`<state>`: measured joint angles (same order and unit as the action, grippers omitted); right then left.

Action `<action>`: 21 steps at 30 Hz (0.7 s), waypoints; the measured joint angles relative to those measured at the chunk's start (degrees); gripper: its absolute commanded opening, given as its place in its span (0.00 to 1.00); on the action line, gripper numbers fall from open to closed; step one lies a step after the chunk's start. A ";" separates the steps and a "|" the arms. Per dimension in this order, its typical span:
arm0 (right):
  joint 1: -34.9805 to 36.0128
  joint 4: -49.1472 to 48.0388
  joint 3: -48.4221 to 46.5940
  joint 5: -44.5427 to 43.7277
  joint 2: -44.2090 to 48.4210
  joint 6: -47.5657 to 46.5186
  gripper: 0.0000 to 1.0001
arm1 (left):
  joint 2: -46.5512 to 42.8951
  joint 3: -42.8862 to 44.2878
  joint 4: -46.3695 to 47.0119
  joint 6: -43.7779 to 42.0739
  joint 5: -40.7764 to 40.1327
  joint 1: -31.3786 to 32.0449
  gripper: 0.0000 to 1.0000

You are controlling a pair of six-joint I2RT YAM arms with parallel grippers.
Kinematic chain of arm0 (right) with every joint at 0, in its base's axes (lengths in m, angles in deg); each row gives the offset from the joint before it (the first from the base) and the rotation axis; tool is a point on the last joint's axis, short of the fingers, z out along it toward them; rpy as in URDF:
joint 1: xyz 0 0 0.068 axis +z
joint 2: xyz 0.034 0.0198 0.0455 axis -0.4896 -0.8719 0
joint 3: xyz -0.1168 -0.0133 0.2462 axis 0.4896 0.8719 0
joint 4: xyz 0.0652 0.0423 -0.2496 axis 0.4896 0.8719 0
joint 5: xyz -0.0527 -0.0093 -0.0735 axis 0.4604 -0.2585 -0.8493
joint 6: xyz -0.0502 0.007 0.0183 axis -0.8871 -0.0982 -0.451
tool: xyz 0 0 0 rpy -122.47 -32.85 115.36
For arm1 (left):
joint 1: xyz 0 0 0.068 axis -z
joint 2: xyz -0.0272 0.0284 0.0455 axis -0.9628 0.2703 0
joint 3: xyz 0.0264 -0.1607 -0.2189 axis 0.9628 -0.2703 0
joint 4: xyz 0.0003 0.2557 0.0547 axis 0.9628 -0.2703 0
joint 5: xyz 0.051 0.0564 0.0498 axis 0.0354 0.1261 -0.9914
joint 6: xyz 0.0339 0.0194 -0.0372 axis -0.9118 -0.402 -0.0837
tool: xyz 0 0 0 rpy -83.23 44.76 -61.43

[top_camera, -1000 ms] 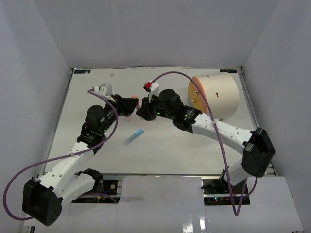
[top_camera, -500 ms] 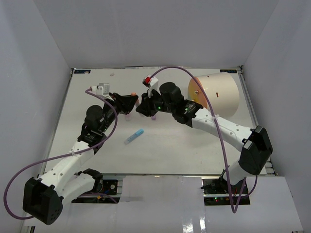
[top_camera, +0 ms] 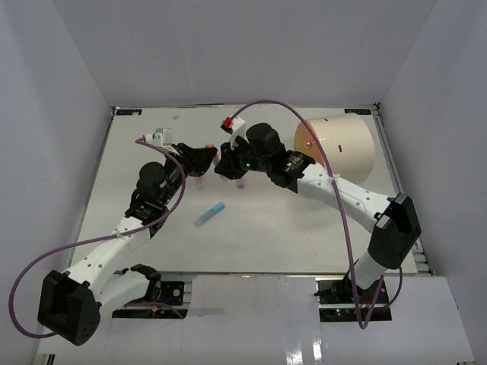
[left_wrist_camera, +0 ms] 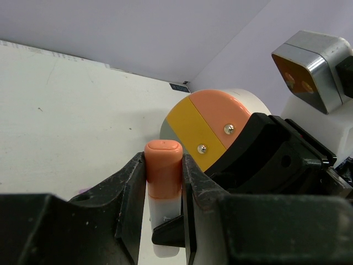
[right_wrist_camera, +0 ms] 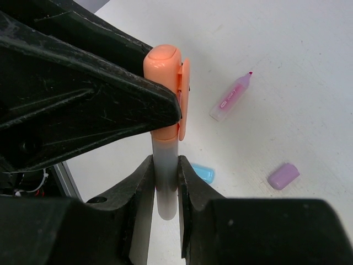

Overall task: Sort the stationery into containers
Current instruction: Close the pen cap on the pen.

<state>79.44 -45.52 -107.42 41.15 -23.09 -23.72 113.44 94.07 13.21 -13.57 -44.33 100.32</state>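
Left tool: pressed onto the orange cap of a highlighter. Right tool: nipped on the same highlighter's pale barrel, lower down. Held upright in the air between the two wrists, over the far middle of the desk. Gripped at both ends probably to pull cap and body apart or push them home; cannot tell which, though cap and barrel look joined. Lying on the desk beneath: an uncapped pink marker and a purple cap, apart from each other. Nearer the arm bases, alone, a blue pen. Just right of the right tool, the cream drum on its side, orange face turned toward the tools, likely placed close for the drop. Underneath it all, a plain matte white desk, boxed in by pale grey walls on three sides.
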 measured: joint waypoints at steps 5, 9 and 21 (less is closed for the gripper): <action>-0.35 0.22 -0.55 0.04 -0.44 -0.15 0.08 | 0.92 0.04 0.76 1.20 -0.68 0.02 0.00; -0.63 2.19 -2.89 0.15 -1.57 -0.74 0.08 | 1.68 0.35 1.29 2.03 -1.73 0.07 0.00; -1.16 5.84 -5.86 0.07 -3.21 -1.57 0.08 | 3.32 1.01 1.33 3.34 -2.67 0.26 0.00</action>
<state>78.29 -39.69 -113.27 41.22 -26.31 -25.30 116.77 95.08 14.54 -10.22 -47.00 100.58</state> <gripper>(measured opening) 0.247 0.377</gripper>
